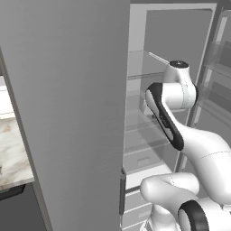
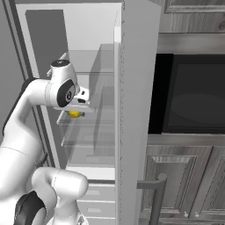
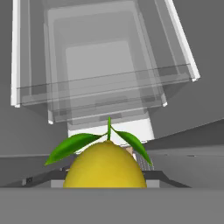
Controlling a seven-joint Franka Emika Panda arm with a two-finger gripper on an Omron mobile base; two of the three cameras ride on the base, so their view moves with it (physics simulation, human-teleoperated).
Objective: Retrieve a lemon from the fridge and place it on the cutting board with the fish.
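Hand view: yellow leafy lemon.

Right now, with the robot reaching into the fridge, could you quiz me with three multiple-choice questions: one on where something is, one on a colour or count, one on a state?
1. Where is the lemon?
A. On the marble counter
B. Inside the fridge, just below the hand
C. In the dark oven

2. How many green leaves does the lemon carry?
A. None
B. Two
C. Five

3. How does the fridge stand?
A. Open
B. Shut
C. Lying on its side

Answers:
1 B, yellow shows under the hand among the glass shelves.
2 B, the hand view shows two leaves at the stem.
3 A, shelves and drawers are exposed.
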